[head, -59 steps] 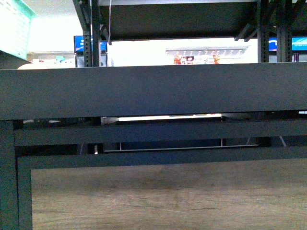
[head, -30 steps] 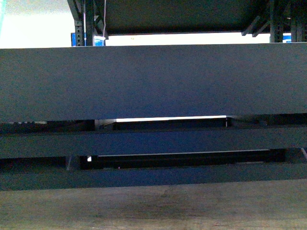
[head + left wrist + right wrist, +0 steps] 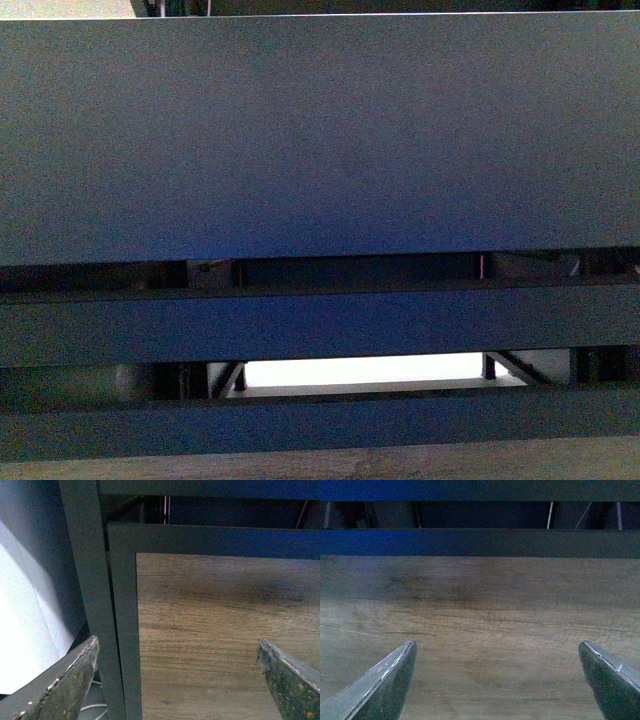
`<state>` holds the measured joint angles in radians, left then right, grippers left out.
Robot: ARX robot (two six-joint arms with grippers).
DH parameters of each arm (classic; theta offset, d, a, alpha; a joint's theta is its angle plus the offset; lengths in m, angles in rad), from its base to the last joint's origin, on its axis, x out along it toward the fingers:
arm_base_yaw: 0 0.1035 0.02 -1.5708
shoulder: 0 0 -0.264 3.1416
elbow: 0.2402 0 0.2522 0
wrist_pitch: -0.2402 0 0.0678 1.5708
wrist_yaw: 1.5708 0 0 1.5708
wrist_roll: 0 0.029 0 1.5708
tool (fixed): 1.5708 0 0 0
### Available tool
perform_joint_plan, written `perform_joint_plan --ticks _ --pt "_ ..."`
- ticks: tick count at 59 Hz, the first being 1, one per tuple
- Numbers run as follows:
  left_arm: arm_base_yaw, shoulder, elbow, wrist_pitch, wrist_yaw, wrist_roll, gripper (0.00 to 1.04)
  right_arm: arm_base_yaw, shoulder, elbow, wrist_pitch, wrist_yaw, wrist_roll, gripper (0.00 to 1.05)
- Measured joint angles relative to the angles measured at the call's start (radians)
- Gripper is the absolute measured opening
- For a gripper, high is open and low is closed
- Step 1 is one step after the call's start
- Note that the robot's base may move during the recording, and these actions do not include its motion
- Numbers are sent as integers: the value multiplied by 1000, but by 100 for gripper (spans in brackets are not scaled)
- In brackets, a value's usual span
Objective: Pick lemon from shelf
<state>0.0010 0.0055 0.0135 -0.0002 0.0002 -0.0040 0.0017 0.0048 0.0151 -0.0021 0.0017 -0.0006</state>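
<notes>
Dark metal now fills nearly the whole front view: one thick tier of the shelf (image 3: 320, 140) has swelled from a middling band a second ago to a slab reaching almost to the top edge. The bright room beyond is squeezed out, and the wooden board (image 3: 330, 470) has shrunk to a sliver at the bottom. My reading is that the robot has closed in on the rack, and from this close the body camera is all but blind. No lemon shows in any view, so where it lies cannot be told, and the search is not yet over.

The wrist views give what the front one cannot, since neither arm appears there. The left gripper (image 3: 176, 645) hangs with its jaws spread wide and nothing between them, over a corner of the board beside its dark frame (image 3: 122, 630). The right gripper (image 3: 497, 645) is likewise parted and empty, over bare wood. Only the front view shows the bright gap (image 3: 365, 368) low between the rails — a glimpse through the rack.
</notes>
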Motion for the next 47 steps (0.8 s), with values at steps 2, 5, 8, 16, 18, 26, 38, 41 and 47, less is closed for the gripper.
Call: perform_joint_plan --ticks 2,5,8,16,18,26,38,41,47 --pt "0 0 0 0 0 0 97 0 0 0 0 -4 0 97" --pt "0 -1 0 0 -1 0 97 0 0 0 0 -3 0 97" --pt "0 -1 0 0 0 0 97 0 0 0 0 -2 0 97" --pt "0 -1 0 0 0 0 97 0 0 0 0 -2 0 97" --pt "0 -1 0 0 0 0 97 0 0 0 0 -2 0 97" --pt "0 -1 0 0 0 0 97 0 0 0 0 -2 0 97" --pt "0 -1 0 0 0 0 97 0 0 0 0 -2 0 97" --pt "0 -1 0 0 0 0 97 0 0 0 0 -2 0 97" --pt "0 -1 0 0 0 0 97 0 0 0 0 -3 0 97"
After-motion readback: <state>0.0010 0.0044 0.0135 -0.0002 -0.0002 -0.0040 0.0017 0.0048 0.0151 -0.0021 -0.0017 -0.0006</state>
